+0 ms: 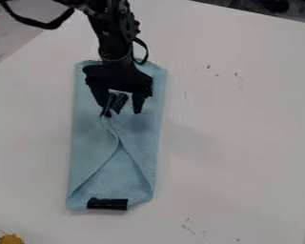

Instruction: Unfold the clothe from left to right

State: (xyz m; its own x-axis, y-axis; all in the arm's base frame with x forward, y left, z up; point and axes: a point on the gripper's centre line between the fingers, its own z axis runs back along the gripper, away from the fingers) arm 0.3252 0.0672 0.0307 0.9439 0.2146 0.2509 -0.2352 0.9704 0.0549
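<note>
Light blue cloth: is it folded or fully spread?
Partly folded: on the cloth, two slanting fold edges meet near the gripper.

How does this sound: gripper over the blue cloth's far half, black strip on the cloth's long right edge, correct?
No, the black strip is on the cloth's short near edge, not its long right one, as the camera view shows; the gripper is over the blue cloth's far half.

A black robot arm comes in from the top edge, left of centre, and hangs downward. At its end, the black gripper points down, its two fingers spread apart.
</note>
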